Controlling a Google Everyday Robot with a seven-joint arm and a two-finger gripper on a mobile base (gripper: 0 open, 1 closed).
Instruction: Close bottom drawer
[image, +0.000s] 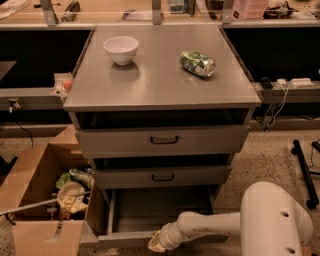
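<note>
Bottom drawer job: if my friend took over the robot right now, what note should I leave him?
Gripper: down low at the front strip of the bottom drawer, near its middle.
Bottom drawer: open, sticking out past the middle drawer above it.
Done: gripper looks placed for a push.
Left: the drawer is not yet closed. Probably push it straight in until its front sits under the middle drawer.

The drawer (160, 209) juts out, its tray open room above. The gripper (158, 244) sits at its front strip, and a box (35, 182) crowds just beside the drawer's left corner.
</note>
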